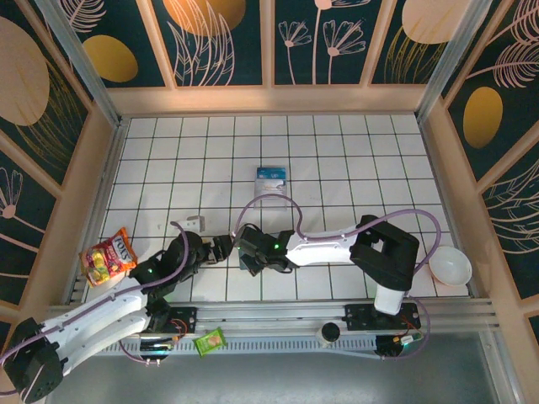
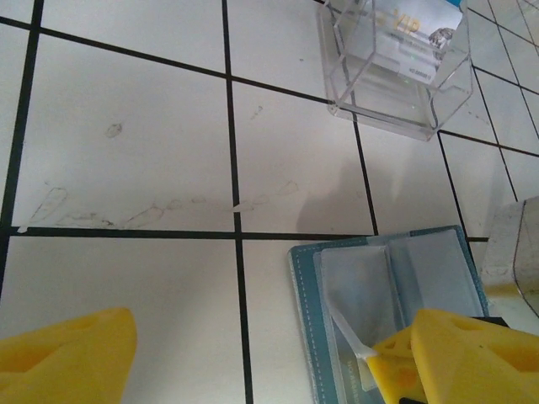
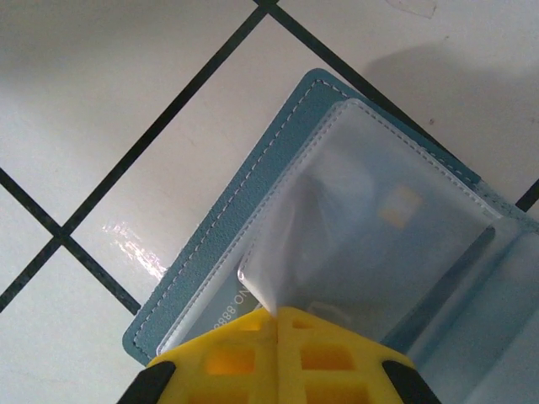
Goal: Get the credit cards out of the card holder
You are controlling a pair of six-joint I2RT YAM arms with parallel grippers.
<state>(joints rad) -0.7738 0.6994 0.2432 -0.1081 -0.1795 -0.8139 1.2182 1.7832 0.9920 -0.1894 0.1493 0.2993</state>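
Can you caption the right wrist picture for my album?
The right gripper pinches a clear sleeve of the open teal card holder.

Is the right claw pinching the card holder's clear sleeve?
Yes, the right claw is closed on a corner of the clear sleeve of the open card holder.

white tiled table (image 1: 354, 160) carries the open card holder (image 2: 387, 286), a clear case (image 1: 271, 177), a snack packet (image 1: 108, 257), a white bowl (image 1: 450, 268).
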